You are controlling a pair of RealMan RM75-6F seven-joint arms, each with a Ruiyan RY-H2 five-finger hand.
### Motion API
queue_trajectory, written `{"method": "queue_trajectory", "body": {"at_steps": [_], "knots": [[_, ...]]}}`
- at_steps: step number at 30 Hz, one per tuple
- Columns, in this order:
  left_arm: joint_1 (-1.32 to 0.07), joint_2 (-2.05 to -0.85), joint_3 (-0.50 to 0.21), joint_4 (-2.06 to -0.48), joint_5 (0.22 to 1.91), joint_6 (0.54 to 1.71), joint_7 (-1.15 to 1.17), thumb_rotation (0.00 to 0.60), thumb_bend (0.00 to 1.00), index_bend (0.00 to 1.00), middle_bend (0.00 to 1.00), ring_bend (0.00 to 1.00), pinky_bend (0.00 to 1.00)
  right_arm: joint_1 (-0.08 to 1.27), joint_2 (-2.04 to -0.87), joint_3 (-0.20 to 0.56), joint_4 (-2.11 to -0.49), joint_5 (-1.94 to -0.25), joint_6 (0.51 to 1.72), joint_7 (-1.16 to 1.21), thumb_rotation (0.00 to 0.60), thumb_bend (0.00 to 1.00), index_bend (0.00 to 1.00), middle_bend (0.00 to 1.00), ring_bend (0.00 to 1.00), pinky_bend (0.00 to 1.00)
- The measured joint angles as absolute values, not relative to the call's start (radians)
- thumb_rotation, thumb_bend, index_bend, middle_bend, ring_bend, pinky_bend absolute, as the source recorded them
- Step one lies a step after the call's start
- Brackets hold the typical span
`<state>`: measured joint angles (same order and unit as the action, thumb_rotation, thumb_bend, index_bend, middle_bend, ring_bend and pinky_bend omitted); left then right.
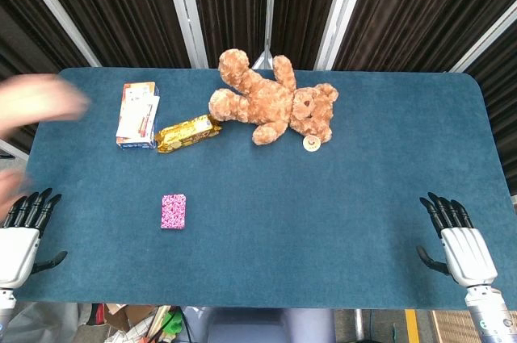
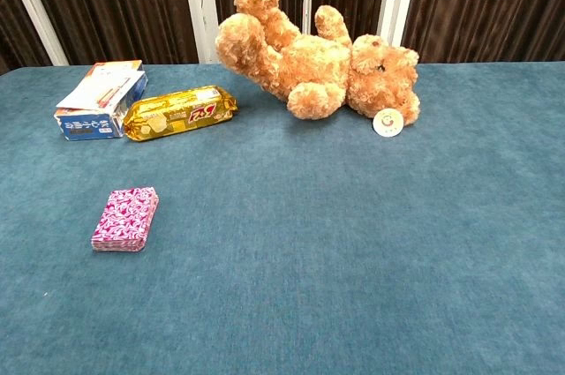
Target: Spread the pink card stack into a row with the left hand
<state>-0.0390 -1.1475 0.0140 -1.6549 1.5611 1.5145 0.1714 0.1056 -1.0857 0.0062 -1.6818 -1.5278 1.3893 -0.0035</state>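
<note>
The pink card stack [image 1: 173, 211] [image 2: 125, 219] lies squared up on the blue table, left of centre and towards the front. My left hand [image 1: 23, 234] rests at the table's front left corner, fingers apart and empty, well to the left of the stack. At the front right corner my right hand [image 1: 456, 238] lies flat with its fingers spread, holding nothing. Neither hand shows in the chest view.
A brown teddy bear [image 1: 271, 105] [image 2: 318, 53] lies at the back centre. A gold snack packet [image 1: 187, 133] [image 2: 179, 112] and a white-blue box [image 1: 137, 115] [image 2: 97, 100] sit back left. A person's blurred hand [image 1: 40, 101] hovers over the table's left edge.
</note>
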Motion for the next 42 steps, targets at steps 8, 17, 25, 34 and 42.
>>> {"method": "queue_trajectory", "body": {"at_steps": [8,17,25,34,42], "knots": [[-0.040,-1.147,0.016,-1.657,1.558,1.507,0.176,0.600,0.15,0.00,0.00,0.00,0.00,0.105,-1.086,0.006,-1.683,-1.527,1.390,-0.005,0.600,0.36,0.00,0.00,0.00,0.05],[-0.066,-1.139,0.010,-1.697,1.511,1.433,0.239,0.600,0.15,0.00,0.00,0.00,0.00,0.110,-1.089,0.008,-1.684,-1.523,1.381,-0.008,0.600,0.36,0.00,0.00,0.00,0.05],[-0.159,-1.152,-0.038,-1.777,1.393,1.292,0.417,0.600,0.16,0.00,0.00,0.00,0.00,0.112,-1.087,0.007,-1.688,-1.524,1.377,0.004,0.600,0.36,0.00,0.00,0.00,0.05],[-0.312,-1.294,-0.111,-1.835,1.063,1.150,0.725,0.600,0.21,0.04,0.00,0.00,0.00,0.110,-1.082,0.005,-1.691,-1.522,1.376,0.025,0.600,0.36,0.00,0.00,0.00,0.05],[-0.459,-1.468,-0.170,-1.830,0.796,1.153,0.948,0.600,0.27,0.11,0.00,0.00,0.00,0.113,-1.077,0.004,-1.691,-1.524,1.370,0.042,0.600,0.36,0.00,0.00,0.00,0.05]]}}
